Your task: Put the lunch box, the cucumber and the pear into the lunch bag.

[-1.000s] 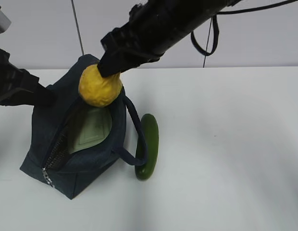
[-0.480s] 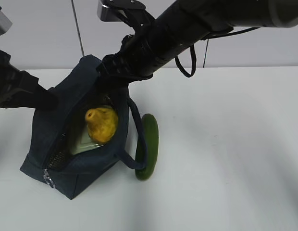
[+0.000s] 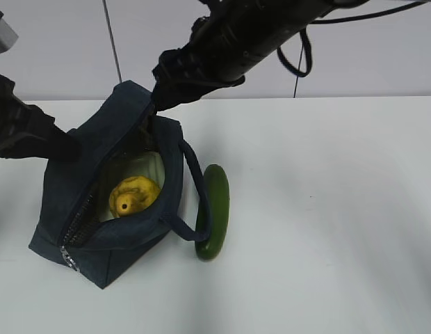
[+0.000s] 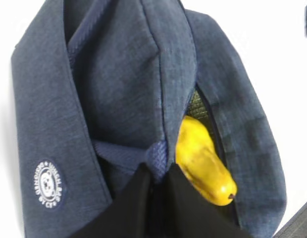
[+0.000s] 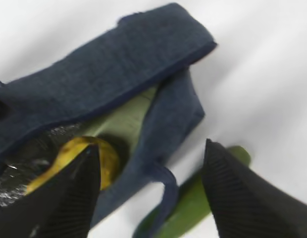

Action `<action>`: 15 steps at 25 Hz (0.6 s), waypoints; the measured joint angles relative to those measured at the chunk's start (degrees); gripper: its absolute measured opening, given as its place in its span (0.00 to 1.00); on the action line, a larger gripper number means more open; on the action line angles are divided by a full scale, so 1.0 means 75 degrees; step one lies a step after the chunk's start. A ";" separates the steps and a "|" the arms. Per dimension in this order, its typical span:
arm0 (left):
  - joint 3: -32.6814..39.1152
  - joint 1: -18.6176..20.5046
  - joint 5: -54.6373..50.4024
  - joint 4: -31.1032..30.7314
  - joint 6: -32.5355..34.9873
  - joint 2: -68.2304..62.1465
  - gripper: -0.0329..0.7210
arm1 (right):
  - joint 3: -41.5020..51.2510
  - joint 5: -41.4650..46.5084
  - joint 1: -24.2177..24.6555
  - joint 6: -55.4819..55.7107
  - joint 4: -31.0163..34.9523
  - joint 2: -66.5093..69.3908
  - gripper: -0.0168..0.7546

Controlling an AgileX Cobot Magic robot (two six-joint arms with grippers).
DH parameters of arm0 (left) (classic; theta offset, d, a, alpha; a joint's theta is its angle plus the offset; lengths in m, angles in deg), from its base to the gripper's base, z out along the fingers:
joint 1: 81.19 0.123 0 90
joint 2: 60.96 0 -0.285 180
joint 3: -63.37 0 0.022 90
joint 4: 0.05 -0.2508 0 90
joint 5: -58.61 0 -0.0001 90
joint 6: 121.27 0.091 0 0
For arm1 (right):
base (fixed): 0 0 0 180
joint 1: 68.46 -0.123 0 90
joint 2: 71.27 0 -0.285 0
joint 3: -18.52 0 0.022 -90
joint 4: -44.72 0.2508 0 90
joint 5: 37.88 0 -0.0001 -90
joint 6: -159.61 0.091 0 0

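Observation:
The navy lunch bag (image 3: 104, 240) stands open at the left of the table. Inside it the yellow pear (image 3: 132, 196) lies on the pale green lid of the lunch box (image 3: 147, 167). My left gripper (image 3: 71, 147) is shut on the bag's left rim, and the left wrist view shows its jaws (image 4: 157, 168) pinching a fold of fabric beside the pear (image 4: 200, 158). Above the bag's far end my right gripper (image 5: 151, 146) hangs open and empty. The dark green cucumber (image 3: 214, 209) lies on the table beside the bag, under the strap (image 3: 194, 174).
The strap handle (image 5: 166, 193) loops out over the cucumber (image 5: 193, 203). White table stretches to the right and front of the bag. A pale wall runs behind the table.
The pear left my right gripper and dropped into the bag onto the lunch box. The right gripper opened wider and shifted a little. My left gripper stayed put.

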 joint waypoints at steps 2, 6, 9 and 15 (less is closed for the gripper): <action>0.0000 0.0000 0.0027 -0.0253 -0.0116 0.0000 0.06 | -0.0005 0.0297 0.0000 0.0884 -0.1070 -0.0173 0.68; 0.0000 0.0000 0.0033 -0.0941 -0.0591 0.0005 0.06 | -0.0005 0.1125 0.0000 0.2081 -0.2120 -0.0258 0.64; 0.0000 0.0000 0.0033 -0.1251 -0.0856 0.0005 0.06 | -0.0005 0.1466 0.0000 0.2357 -0.2246 -0.0148 0.60; 0.0000 0.0000 0.0001 -0.1793 -0.1422 0.0005 0.06 | -0.0017 0.1401 0.0000 0.3438 -0.2478 0.0656 0.58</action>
